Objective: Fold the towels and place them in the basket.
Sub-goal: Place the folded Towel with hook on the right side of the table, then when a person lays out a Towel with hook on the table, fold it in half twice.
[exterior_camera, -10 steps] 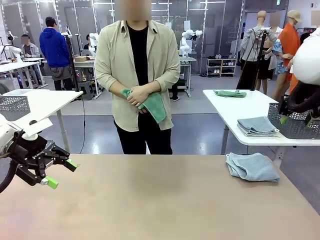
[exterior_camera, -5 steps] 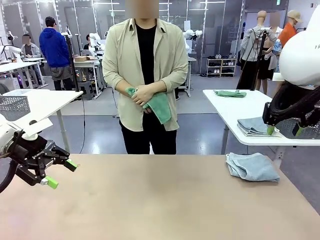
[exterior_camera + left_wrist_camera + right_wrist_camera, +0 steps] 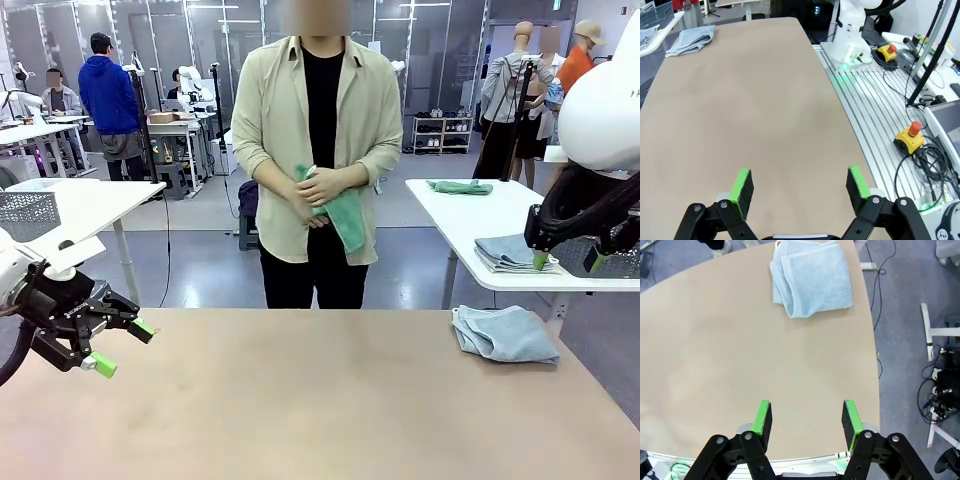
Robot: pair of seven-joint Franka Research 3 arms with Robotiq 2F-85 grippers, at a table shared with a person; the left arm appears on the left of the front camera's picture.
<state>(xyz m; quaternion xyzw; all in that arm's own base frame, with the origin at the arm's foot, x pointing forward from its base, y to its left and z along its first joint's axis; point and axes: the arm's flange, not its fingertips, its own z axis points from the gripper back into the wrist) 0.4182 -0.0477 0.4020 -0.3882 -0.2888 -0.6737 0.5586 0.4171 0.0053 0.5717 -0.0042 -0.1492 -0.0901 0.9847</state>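
Left hand is hovering well above the near left part of the counter. Its jaws are standing wide apart and gripping nothing.

Right hand is hanging high above the counter's right side, pads pointing down. Its jaws are likewise standing apart with only bare counter showing between them.

A blue-grey towel is lying loosely folded near the counter's far right corner, well apart from both hands.

Beyond that corner, a side counter is carrying a second blue-grey towel, folded flat. The basket is sitting just beside it, and a green towel is lying farther back.

A person is standing at the far edge of the counter, holding another green towel at waist height, one end hanging down.

A paler basket is sitting on a white counter at far left.

Any print in view is too small to read.
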